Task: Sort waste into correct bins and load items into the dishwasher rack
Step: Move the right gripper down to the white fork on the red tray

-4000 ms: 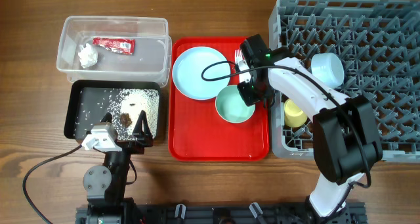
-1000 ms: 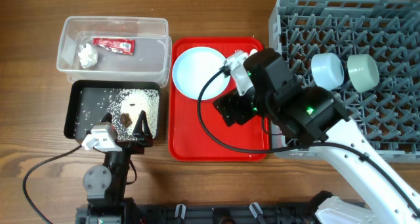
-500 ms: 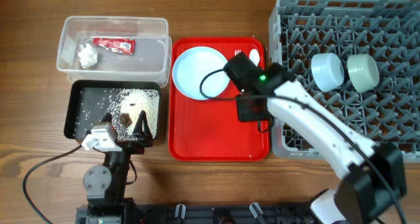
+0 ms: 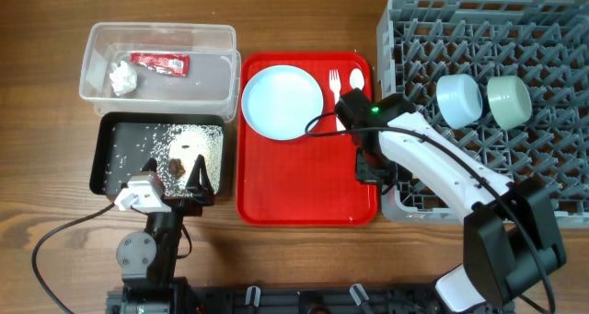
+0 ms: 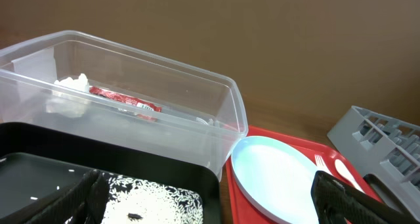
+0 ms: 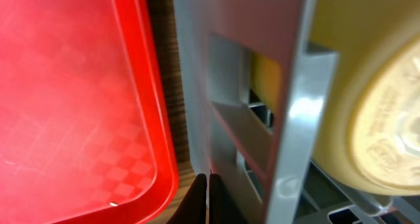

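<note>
- Overhead, changed over four seconds: mint green bowl (image 4: 507, 100) off the flat red plastic tray (image 4: 294, 190), now tipped in the large grey lattice dishwasher rack (image 4: 552, 38), just beside the pale blue bowl (image 4: 458, 99), at its three o'clock.
- One more dish loaded, by the look of it. Left on the tray, toward twelve o'clock: round pale blue plate (image 4: 282, 102), white plastic fork (image 4: 335, 80), white plastic spoon (image 4: 355, 80).
- Right gripper (image 4: 367, 169) now low at the tray's three o'clock rim, hard by the rack wall, forearm running off toward five o'clock.
- Waste apparently sorted: red snack wrapper (image 4: 159, 63) and crumpled white tissue (image 4: 121, 76) in the clear plastic tub (image 4: 92, 38), white rice (image 4: 198, 144) in the shallow black tub (image 4: 106, 157).
- Left gripper (image 4: 201, 178) unmoved at the black tub's six o'clock edge.
- Left wrist: fingers (image 5: 341, 198) spread wide, empty, above the black tub.
- Right wrist: fingertips (image 6: 195, 201) pressed together on nothing, over the tray-rack seam; small yellow cup (image 6: 380, 119) inside the rack at three o'clock.
</note>
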